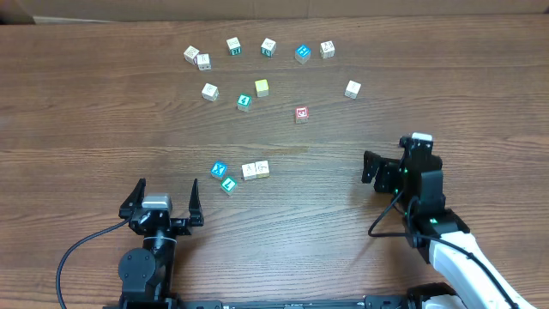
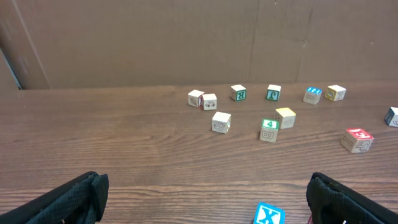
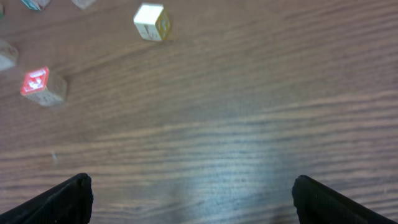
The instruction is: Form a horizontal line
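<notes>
**Four letter cubes in a loose group, both arms empty**

On the wooden worktop (image 1: 86, 112) the four cubes of the task lie close together, in front of the left arm. The blue cube with the white X (image 1: 218, 169) is at the left end of the group. The teal-green cube (image 1: 228, 184) sits just beside it but nearer to the robot, so it is out of the row. To the right of the blue cube, after a small gap, the first cream cube (image 1: 250, 170) and the second cream cube (image 1: 262, 168) stand side by side and seem to touch.

The left end effector (image 1: 165, 190) is near this group, a little to its left, with jaws spread wide and nothing between them. The right end effector (image 1: 366, 168) is well apart on the right side, also wide and empty.

Farther back stand the red-faced cube (image 1: 301, 113) and the yellow-green cube (image 1: 262, 87), among other scattered cubes.
</notes>
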`<action>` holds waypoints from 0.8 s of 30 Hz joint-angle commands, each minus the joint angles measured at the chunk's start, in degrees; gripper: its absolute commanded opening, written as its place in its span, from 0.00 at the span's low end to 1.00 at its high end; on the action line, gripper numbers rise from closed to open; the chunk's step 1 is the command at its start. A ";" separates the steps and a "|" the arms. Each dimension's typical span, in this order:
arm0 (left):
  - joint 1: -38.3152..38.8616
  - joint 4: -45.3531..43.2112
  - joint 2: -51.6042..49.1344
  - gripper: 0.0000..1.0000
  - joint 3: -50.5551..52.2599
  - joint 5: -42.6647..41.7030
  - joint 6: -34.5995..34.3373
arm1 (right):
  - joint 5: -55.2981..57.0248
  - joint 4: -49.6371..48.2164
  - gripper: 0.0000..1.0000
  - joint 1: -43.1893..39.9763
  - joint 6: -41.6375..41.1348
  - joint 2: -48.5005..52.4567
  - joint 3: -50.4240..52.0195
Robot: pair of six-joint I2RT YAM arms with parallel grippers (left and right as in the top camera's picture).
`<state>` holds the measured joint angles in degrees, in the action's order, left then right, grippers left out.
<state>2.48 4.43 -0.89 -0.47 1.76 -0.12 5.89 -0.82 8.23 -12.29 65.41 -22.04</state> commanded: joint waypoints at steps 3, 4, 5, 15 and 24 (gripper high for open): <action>-0.22 -0.09 0.66 0.99 0.20 -0.55 -1.18 | -0.96 -6.78 1.00 -0.48 0.83 -1.14 5.88; -0.22 -0.09 0.66 1.00 0.20 -0.55 -1.18 | -1.11 -7.93 1.00 -0.48 0.83 -1.18 6.45; -0.22 -0.09 0.66 1.00 0.20 -0.55 -1.18 | -1.36 -9.03 1.00 -0.48 0.83 -1.18 6.99; -0.22 -0.09 0.66 1.00 0.20 -0.55 -1.18 | -4.31 -17.20 1.00 -1.92 0.74 -1.18 12.74; -0.22 -0.09 0.66 0.99 0.20 -0.55 -1.18 | -4.76 -24.11 1.00 -5.38 -4.44 -3.28 21.33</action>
<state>2.48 4.43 -0.89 -0.47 1.76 -0.14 1.67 -22.15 3.64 -14.22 64.31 -3.62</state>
